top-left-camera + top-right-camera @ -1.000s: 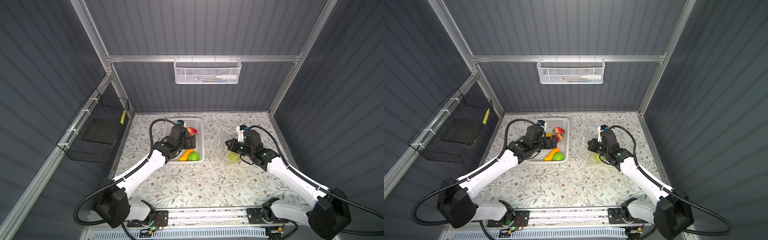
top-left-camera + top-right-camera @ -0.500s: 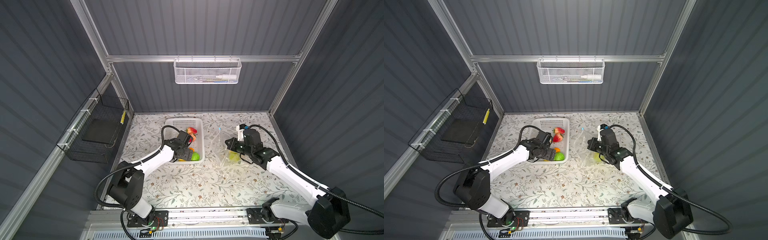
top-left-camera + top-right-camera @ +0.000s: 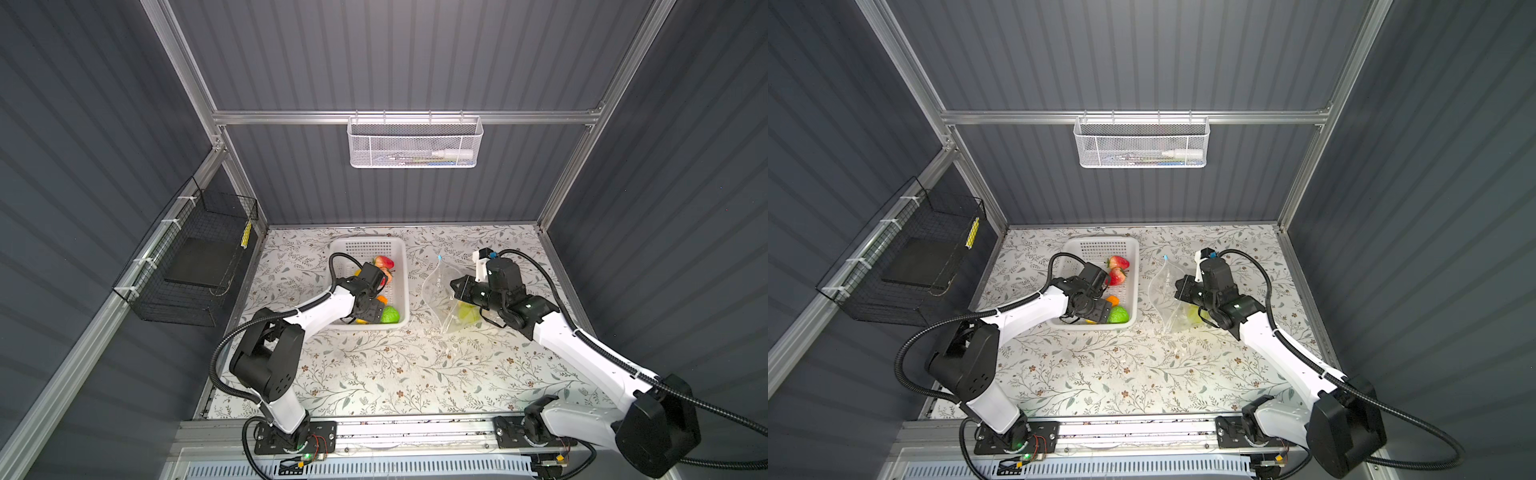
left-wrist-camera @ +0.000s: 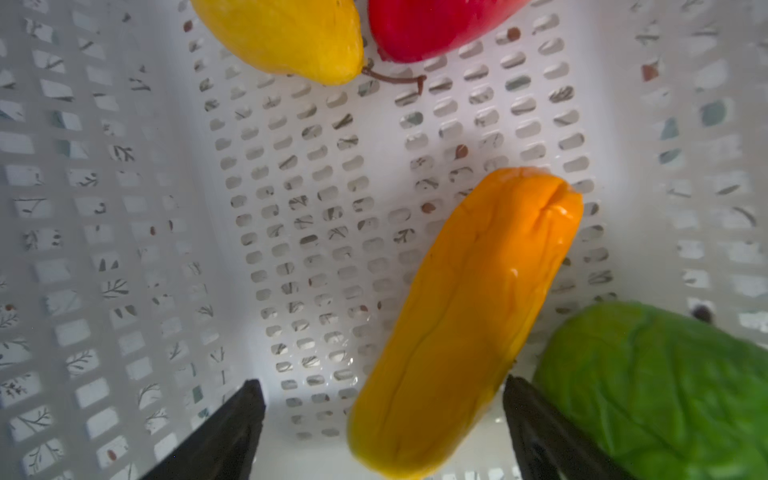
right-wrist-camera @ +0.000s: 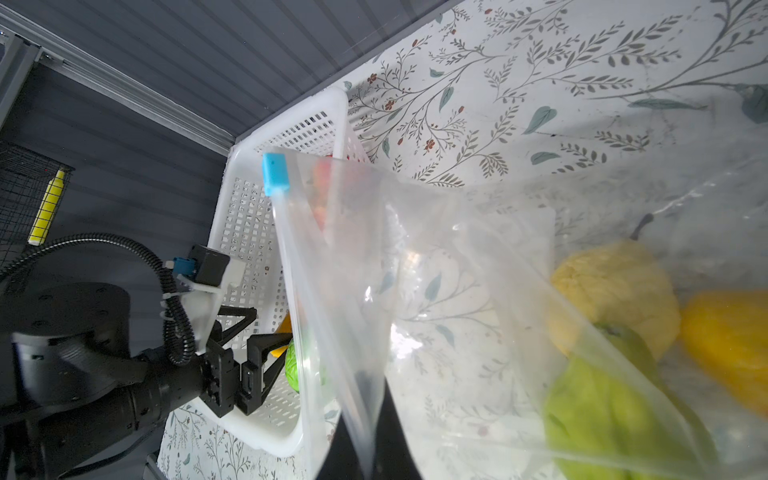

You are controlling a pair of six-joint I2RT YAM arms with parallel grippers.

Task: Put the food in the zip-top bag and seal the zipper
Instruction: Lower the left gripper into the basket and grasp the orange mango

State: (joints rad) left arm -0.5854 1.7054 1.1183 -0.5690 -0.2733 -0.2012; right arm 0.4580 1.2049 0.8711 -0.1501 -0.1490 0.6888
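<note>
- Your left claw (image 4: 382, 390) is down inside the basket (image 3: 368, 248), with its jaws wide apart and gripping nothing.
- The gourd (image 4: 469, 299) lies on the basket floor. Its near end is between the claw's fingers, close against one of them, but you cannot tell whether they touch.
- The green fruit (image 4: 656, 386) sits just outside that same finger, beside the gourd.
- Ahead of the claw, past the gourd's far end, a yellow fruit (image 4: 286, 33) and a strawberry (image 4: 432, 25) lie side by side.
- Your right claw (image 5: 368, 446) is shut tight, clamped on the bag (image 5: 436, 257) at its mouth edge. It holds that edge up off the worktop (image 3: 415, 374).
- The zipper (image 5: 293, 266) runs straight out from the right claw's fingers. Its blue slider (image 5: 274, 173) is at the far end of the strip, well away from the grip.
- The bag's lower part sags to the worktop beside the right claw. Inside it a lemon (image 5: 615, 286), a pear (image 5: 602, 399) and an orange piece (image 5: 731, 332) are bunched together.
- The basket stands beyond the bag from the right claw, with your left claw in it.
</note>
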